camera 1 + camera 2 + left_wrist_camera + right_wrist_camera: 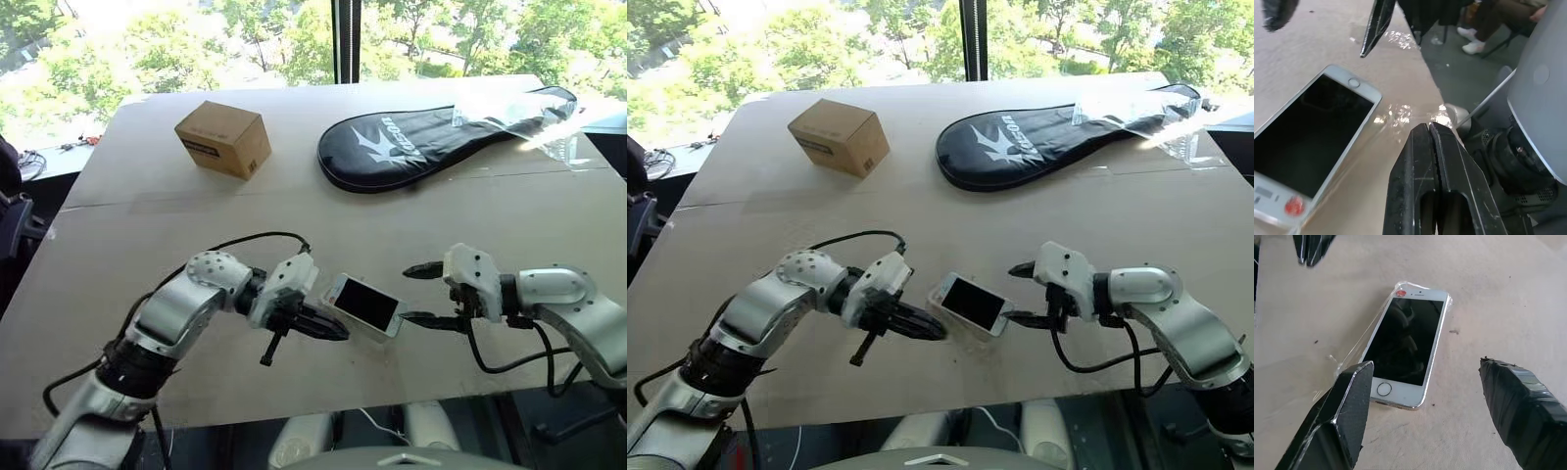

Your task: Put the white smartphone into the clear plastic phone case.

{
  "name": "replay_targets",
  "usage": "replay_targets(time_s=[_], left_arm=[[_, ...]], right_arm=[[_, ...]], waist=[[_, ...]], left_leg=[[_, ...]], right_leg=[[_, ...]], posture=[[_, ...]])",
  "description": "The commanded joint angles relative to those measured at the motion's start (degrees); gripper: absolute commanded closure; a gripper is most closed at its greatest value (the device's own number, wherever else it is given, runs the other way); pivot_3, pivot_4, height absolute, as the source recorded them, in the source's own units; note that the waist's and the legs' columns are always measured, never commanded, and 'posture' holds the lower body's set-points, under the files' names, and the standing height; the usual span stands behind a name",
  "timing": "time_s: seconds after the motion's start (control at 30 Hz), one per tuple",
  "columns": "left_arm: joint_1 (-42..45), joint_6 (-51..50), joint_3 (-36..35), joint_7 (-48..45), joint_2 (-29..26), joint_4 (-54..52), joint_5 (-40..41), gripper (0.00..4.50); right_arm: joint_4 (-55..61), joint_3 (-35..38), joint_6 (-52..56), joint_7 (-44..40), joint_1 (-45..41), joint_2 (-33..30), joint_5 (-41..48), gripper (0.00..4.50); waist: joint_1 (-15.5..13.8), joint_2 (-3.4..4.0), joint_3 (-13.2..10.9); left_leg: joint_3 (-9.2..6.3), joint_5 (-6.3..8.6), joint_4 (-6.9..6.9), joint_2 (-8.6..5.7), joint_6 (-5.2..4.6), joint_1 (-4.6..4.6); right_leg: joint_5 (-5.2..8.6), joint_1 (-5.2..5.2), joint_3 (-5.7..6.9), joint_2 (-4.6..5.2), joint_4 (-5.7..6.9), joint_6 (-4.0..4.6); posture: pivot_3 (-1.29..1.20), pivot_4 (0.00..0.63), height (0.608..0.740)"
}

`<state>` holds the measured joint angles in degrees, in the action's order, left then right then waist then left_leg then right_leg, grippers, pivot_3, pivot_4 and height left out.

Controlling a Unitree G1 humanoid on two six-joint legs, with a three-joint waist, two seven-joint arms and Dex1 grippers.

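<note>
The phone [1405, 343] lay screen-up on the table [411, 235] between both grippers, partly over the clear case [1359, 350], seemingly not pressed home. The left gripper [328, 331] had its fingers pressed together, empty; the right gripper [423, 294] had its fingers spread, holding nothing.

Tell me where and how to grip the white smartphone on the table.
Grip the white smartphone across its two long edges, coming down from above. It lies flat, screen up, with clear plastic around one side, so only the thin rims offer a hold. The right gripper is open and already faces it from the home-button end; the left gripper is shut beside it.
</note>
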<state>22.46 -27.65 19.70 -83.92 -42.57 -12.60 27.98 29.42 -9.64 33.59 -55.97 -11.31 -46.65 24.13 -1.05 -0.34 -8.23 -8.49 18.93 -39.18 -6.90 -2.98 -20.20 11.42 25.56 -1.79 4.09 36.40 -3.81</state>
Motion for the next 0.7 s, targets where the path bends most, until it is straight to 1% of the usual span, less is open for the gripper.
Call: replay_targets(time_s=[0.03, 0.17, 0.23, 0.3, 0.37, 0.5, 0.57, 0.7], left_arm=[[3.18, 4.45, 5.2, -4.69, 2.69, 3.81, -3.9, 4.5], [4.84, 9.67, 10.06, -7.81, 5.56, 8.21, -8.43, 4.5], [4.27, 11.34, 11.2, -8.06, 6.51, 8.83, -9.65, 4.5], [3.94, 13.96, 12.67, -7.25, 6.68, 9.82, -12.8, 4.5], [4.49, 17.18, 13.29, -3.35, 7.9, 11.75, -17.19, 4.5], [5.04, 20.71, 12.86, 1.97, 10.55, 14.19, -21.78, 4.5], [4.69, 22.84, 12.49, 5.95, 13.05, 15.56, -23.64, 4.5], [4.41, 22.58, 11.22, 12.22, 17.61, 17.28, -24.98, 4.5]], right_arm=[[4.08, 5.86, 1.33, -1.91, 2.56, -1.33, 5.9, 0.84], [5.86, 11.04, -0.38, -4.5, 8.07, -3.53, 8.55, 0.84], [6.62, 13.03, -0.54, -4.92, 10.59, -4.87, 8.82, 0.84], [7.06, 15.13, -0.27, -4.36, 11.92, -5.24, 9.62, 0.84], [7.51, 16.9, 0.2, -3.52, 12.5, -5.18, 10.57, 0.84], [8.43, 17.74, 0.64, -2.61, 13.05, -4.91, 11.38, 0.84], [8.41, 17.28, 0.31, -2.25, 13.15, -4.73, 11.13, 0.84], [8.27, 15.85, -0.45, -1.81, 12.84, -4.63, 10.16, 0.84]], waist=[[0.11, 0.0, -0.01], [0.23, -0.01, -0.01], [0.28, -0.01, -0.01], [0.22, -0.01, -0.01], [0.21, -0.01, -0.01], [0.02, -0.02, 0.0], [-0.28, -0.03, 0.01], [-1.12, -0.04, 0.02]], left_leg=[[0.0, 0.0, 0.0, 0.0, 0.0, -0.03], [0.0, 0.0, 0.0, 0.0, 0.0, -0.06], [0.01, 0.0, 0.0, 0.0, -0.01, -0.06], [0.0, 0.0, -0.01, 0.01, -0.01, -0.06], [0.01, 0.0, -0.02, 0.01, -0.01, -0.05], [0.02, 0.0, -0.1, 0.01, -0.01, -0.05], [0.02, 0.0, -0.13, 0.0, -0.01, -0.05], [0.03, -0.01, -0.21, -0.02, -0.02, -0.05]], right_leg=[[0.0, 0.02, 0.01, -0.01, -0.02, 0.0], [0.0, 0.01, 0.01, 0.0, -0.07, 0.0], [0.0, 0.02, -0.01, -0.01, -0.07, 0.0], [0.0, 0.02, -0.01, -0.01, -0.05, 0.0], [0.0, 0.02, -0.02, -0.01, -0.03, 0.0], [-0.01, -0.02, -0.03, 0.0, 0.0, -0.01], [-0.01, -0.03, -0.03, 0.02, 0.0, -0.01], [-0.03, -0.05, -0.04, 0.02, 0.01, -0.04]], posture=[[0.0, 0.15, 0.74], [0.0, 0.15, 0.74], [0.0, 0.15, 0.74], [0.0, 0.15, 0.74], [0.0, 0.15, 0.74], [0.0, 0.15, 0.74], [0.0, 0.15, 0.74], [0.0, 0.15, 0.74]])
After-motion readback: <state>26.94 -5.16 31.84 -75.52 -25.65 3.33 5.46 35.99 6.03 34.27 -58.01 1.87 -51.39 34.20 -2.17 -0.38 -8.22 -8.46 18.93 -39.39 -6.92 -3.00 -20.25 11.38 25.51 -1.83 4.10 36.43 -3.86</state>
